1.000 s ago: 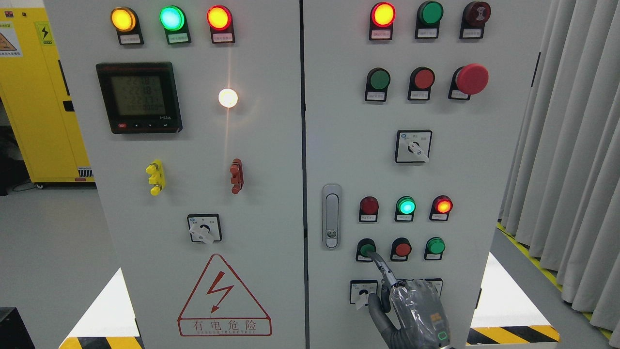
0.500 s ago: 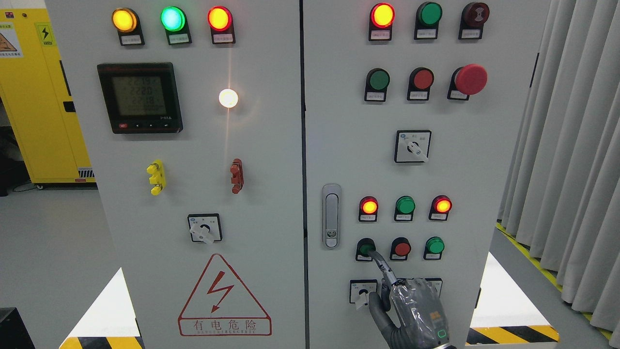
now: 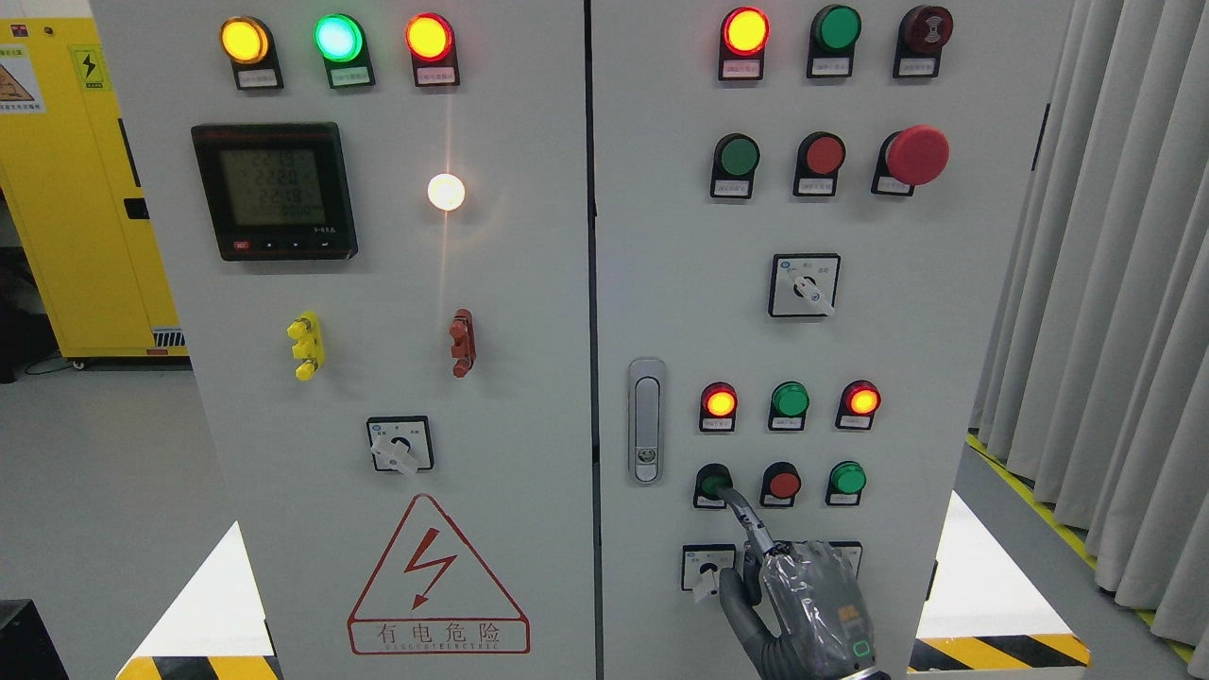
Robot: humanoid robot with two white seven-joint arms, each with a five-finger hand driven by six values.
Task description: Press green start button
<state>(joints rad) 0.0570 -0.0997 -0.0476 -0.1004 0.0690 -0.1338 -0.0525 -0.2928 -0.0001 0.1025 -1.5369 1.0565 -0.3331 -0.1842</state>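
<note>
The green start button (image 3: 710, 483) sits at the left of the lower button row on the right cabinet door (image 3: 945, 397). My right hand (image 3: 803, 604), gloved in grey, rises from the bottom edge. Its index finger (image 3: 741, 510) is stretched out with the tip resting on the green button, covering part of it. The other fingers are curled in and the thumb lies beside them; the hand holds nothing. Above the button, the left red lamp (image 3: 720, 401) glows, the green lamp (image 3: 790, 399) is dark and the right red lamp (image 3: 862, 399) glows.
Right of the pressed button are a red button (image 3: 783, 484) and another green button (image 3: 848, 479). A selector switch (image 3: 706, 569) lies just left of my hand, and a door latch (image 3: 646, 420) left of the buttons. Curtains (image 3: 1105, 283) hang on the right.
The green lamp above the lower buttons has gone dark and the red lamp to its left has lit up. My fingertip stays on the green button.
</note>
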